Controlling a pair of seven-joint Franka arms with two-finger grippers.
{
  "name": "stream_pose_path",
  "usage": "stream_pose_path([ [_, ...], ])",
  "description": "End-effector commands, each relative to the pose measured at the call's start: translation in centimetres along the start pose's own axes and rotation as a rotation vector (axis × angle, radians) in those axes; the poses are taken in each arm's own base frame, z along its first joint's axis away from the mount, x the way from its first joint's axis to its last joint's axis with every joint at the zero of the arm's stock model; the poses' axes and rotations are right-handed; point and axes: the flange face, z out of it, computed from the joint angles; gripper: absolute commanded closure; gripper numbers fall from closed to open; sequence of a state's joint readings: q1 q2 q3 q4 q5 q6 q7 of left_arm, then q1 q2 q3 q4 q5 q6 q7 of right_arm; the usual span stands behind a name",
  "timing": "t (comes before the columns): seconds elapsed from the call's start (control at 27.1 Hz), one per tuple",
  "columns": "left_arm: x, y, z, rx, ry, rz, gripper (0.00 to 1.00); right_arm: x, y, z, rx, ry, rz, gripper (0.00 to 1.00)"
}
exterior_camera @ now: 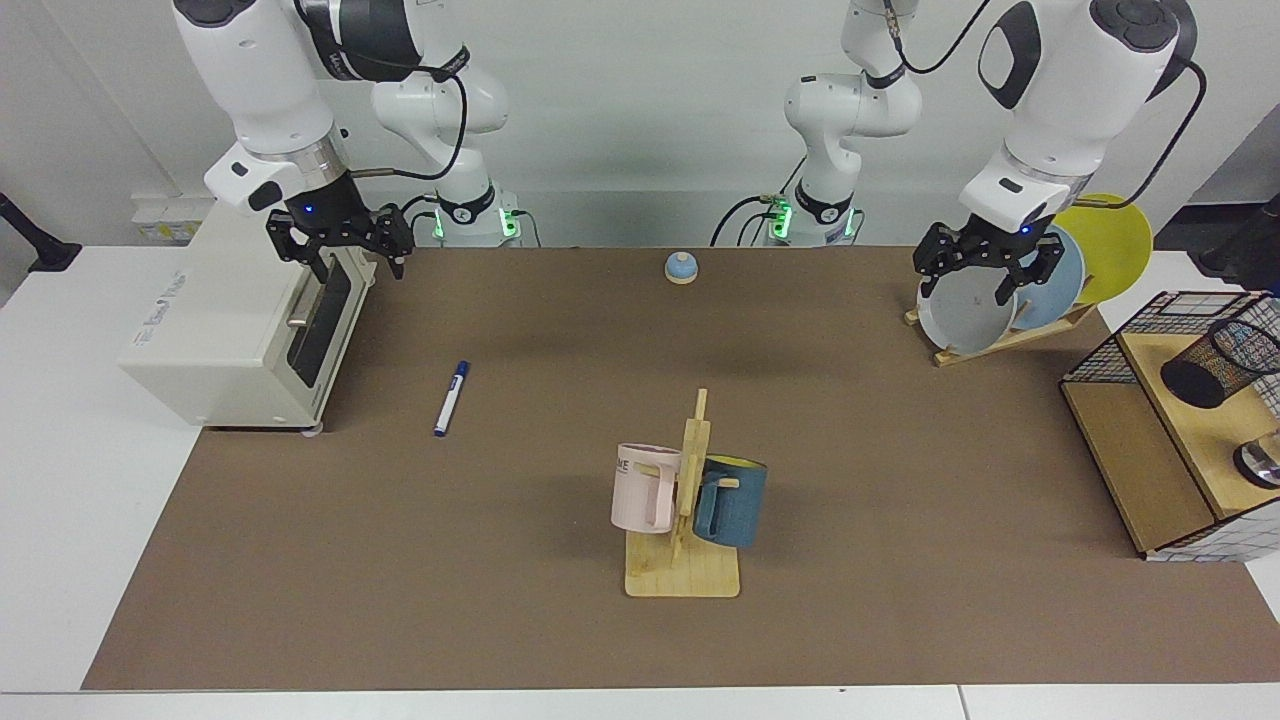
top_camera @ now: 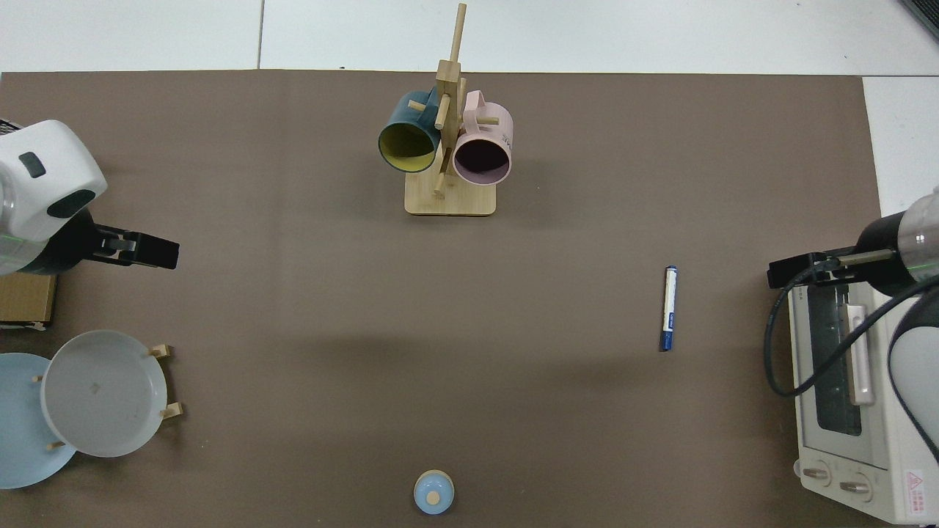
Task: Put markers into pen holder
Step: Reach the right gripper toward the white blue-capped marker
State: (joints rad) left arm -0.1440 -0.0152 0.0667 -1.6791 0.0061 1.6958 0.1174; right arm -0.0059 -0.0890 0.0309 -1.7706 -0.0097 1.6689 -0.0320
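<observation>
The marker (exterior_camera: 451,397), white with a dark blue cap and tail, lies flat on the brown mat left of centre; from above the marker (top_camera: 669,308) lies near the toaster oven. The pen holder (exterior_camera: 1225,362), a small black mesh cup, rests tilted on the wooden shelf at the far right, out of the top view. My right gripper (exterior_camera: 358,265) hangs open above the toaster oven's front, well behind the marker; seen from above, the right gripper (top_camera: 781,273) is beside the oven. My left gripper (exterior_camera: 968,285) hangs open in front of the plate rack, empty.
A white toaster oven (exterior_camera: 230,330) stands at the left edge. A wooden mug tree (exterior_camera: 685,500) holds a pink and a blue mug mid-table. A plate rack (exterior_camera: 1010,300), a wire-grid basket shelf (exterior_camera: 1150,350) and a small blue knob (exterior_camera: 681,267) stand around.
</observation>
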Motion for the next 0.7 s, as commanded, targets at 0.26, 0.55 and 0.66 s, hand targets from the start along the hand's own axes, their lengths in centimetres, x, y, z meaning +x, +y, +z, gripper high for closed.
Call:
stream_pose_path([
  [0.26,-0.4,-0.1,0.0,-0.008,0.001,0.01,0.0,-0.6,-0.5,1.5,0.016,0.007,0.042,0.0],
  [0.55,-0.5,-0.1,0.3,-0.011,-0.008,0.008,0.0,0.1,-0.7,5.3,0.02,0.017,0.043,0.0],
  [0.66,-0.5,-0.1,0.4,-0.011,-0.011,0.008,0.0,0.6,-0.7,7.1,0.021,0.013,0.052,0.0],
])
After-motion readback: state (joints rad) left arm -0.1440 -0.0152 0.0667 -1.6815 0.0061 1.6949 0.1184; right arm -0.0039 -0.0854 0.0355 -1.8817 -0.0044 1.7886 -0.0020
